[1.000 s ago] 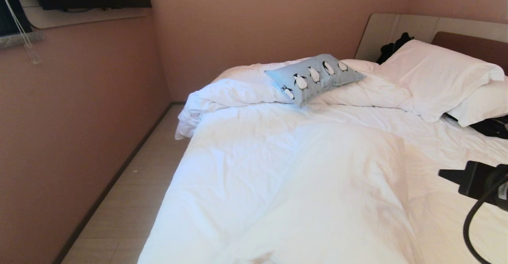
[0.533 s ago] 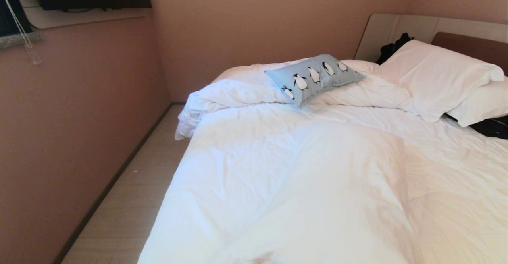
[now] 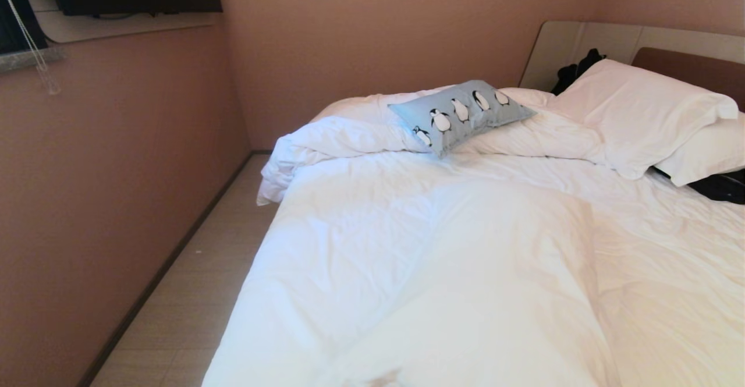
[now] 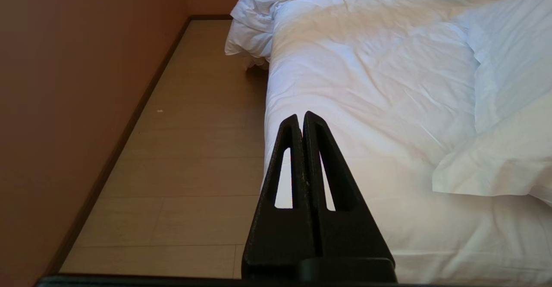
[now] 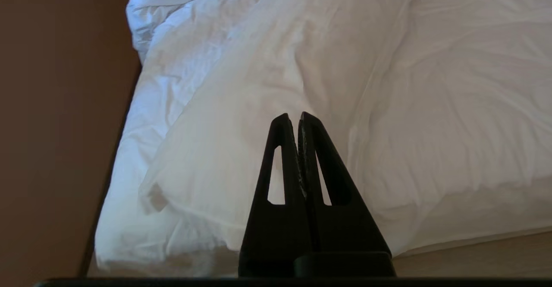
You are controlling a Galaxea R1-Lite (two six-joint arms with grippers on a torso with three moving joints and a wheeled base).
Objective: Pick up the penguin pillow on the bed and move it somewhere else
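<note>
My right arm has left the head view since a second ago. Right end effector (image 5: 298, 121) and left end effector (image 4: 301, 121) hang at the bed's (image 3: 442, 294) near edge, fingers together, empty. The penguin pillow (image 3: 461, 113) lies untouched on the bed's far bunched duvet (image 3: 343, 137), probably out of reach.

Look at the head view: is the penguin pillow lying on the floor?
No, the penguin pillow lies on the bunched duvet of the bed.

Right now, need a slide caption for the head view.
Penguin pillow rests on the bunched duvet near the head of the bed, beside white pillows; no arm in view.
</note>
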